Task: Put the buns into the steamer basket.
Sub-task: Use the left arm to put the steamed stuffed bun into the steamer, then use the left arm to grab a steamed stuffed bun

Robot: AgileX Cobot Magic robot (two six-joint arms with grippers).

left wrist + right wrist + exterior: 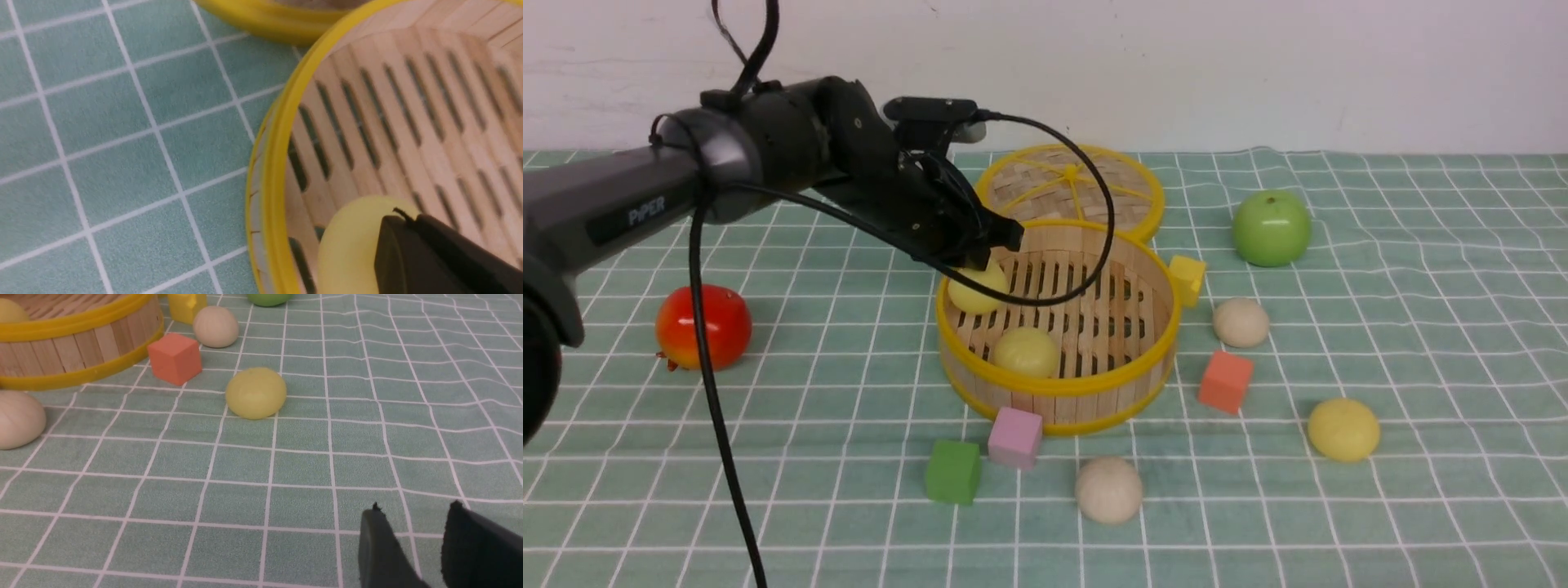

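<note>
The left gripper [1001,237] hangs over the back left side of the basket [1086,404]. Its jaws are pressed together and hold nothing. One yellow bun [976,287] sits in the basket right under its tips, by the wall. A second yellow bun [1027,351] sits in the basket too, near the front.

Three buns are out on the cloth [1421,327]. A white bun [1241,322] is right of the basket. The other white bun [1108,489] is in front of it. A third yellow bun [1343,429] is farther right.

The right gripper [414,508] is low over the cloth. Its jaws are apart with nothing between them.
</note>
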